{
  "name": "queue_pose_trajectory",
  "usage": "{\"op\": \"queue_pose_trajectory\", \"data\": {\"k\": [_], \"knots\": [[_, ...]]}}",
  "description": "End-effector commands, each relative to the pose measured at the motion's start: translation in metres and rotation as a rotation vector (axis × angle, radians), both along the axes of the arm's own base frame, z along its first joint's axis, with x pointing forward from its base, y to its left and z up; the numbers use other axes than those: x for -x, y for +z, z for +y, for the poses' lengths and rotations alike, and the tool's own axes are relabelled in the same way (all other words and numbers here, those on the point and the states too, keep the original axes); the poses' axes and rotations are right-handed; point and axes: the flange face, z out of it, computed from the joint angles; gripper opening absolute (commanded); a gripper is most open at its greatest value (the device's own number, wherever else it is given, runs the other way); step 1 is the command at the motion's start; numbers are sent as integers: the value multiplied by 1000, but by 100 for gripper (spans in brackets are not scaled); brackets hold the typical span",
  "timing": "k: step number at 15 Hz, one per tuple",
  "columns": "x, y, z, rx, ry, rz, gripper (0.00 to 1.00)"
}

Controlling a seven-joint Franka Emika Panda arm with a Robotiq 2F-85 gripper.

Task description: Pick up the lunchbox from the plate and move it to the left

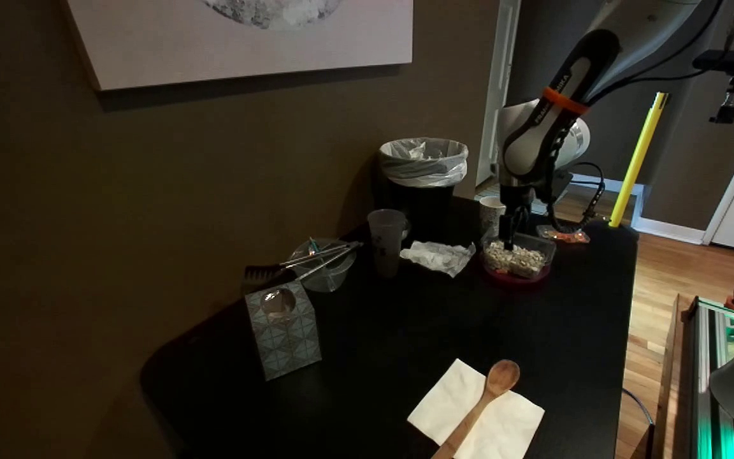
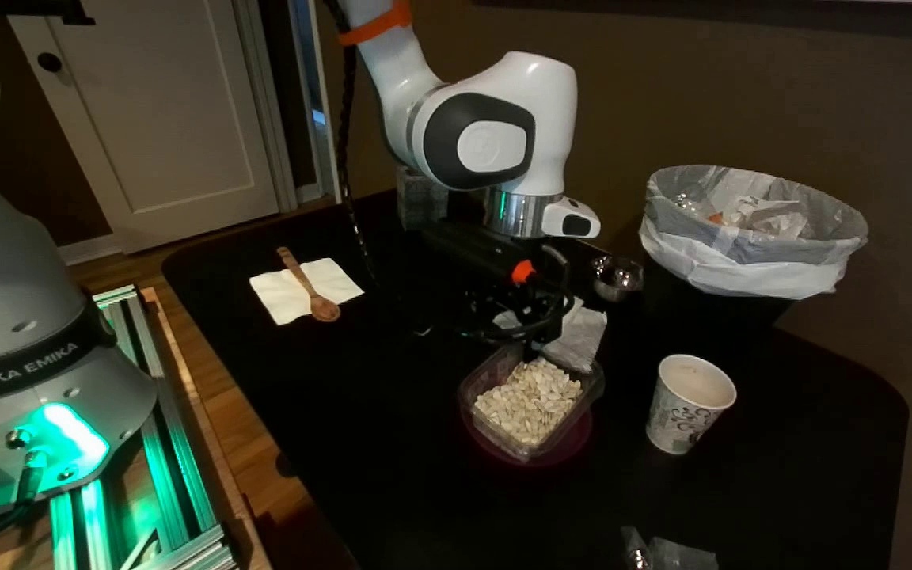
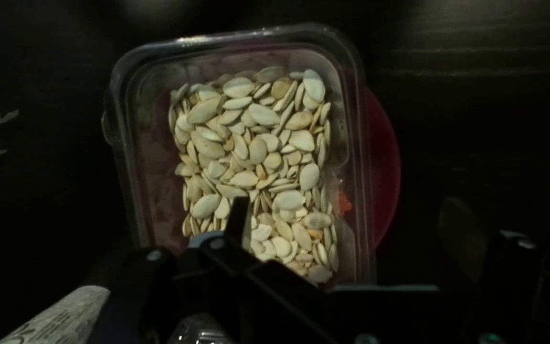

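Lunchbox (image 3: 153, 165) lies lengthwise up the wrist view.

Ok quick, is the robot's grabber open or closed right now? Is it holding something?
Gripper: open, holding nothing; in the wrist view its fingers are apart, with a side wall of the lunchbox between them.

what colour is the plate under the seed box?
Dark red, going by the exposed edge of the plate, clearest in the wrist view.
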Motion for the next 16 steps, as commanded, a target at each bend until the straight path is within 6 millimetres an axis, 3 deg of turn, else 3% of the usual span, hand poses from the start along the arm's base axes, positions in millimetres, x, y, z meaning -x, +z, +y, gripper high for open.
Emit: {"op": "queue_pose_trajectory", "data": {"k": [1,5,9,16], "knots": [[6,-30,0,-22,44,18,100],[3,-51,1,-35,66,-19,95],[4,-62,3,-36,77,-23,53],[3,-58,3,-39,75,-51,1]]}}
